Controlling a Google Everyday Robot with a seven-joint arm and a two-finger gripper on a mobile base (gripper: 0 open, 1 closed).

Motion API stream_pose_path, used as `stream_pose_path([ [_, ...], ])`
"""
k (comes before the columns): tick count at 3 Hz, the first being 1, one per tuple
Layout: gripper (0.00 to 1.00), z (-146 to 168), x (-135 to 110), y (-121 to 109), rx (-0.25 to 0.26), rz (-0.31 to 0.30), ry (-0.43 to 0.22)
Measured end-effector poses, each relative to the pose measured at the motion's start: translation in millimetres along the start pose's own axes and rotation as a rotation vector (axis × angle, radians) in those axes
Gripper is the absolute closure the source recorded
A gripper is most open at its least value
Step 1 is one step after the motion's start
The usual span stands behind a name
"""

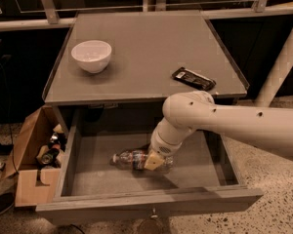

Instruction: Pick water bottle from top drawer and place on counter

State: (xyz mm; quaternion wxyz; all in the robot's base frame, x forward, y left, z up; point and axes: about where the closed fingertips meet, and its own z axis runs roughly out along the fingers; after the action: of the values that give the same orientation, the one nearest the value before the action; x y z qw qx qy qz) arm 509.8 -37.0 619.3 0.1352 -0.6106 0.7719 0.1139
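Clear crinkled plastic: the water bottle lies on its side on the grey floor of the open top drawer. Its capped end points away to the left of my pincer, whose pale yellow end overlaps the bottle's right half. Whether my pincer is clamped on the bottle or only set against it, I cannot tell. My arm reaches down into the drawer from the right. The drawer's small knob sits in front of my pincer. Above and behind my pincer lies the counter, bearing a black snack bar just right and a white bowl far left. A cardboard box stands well to the left, outside the drawer.
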Motion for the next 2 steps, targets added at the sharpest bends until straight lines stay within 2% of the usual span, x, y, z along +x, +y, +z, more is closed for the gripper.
stream_pose_path([
  [1,1.0,-13,4,8,0.019,0.029,-0.007],
  [2,1.0,-47,14,23,0.07,0.072,-0.014],
])
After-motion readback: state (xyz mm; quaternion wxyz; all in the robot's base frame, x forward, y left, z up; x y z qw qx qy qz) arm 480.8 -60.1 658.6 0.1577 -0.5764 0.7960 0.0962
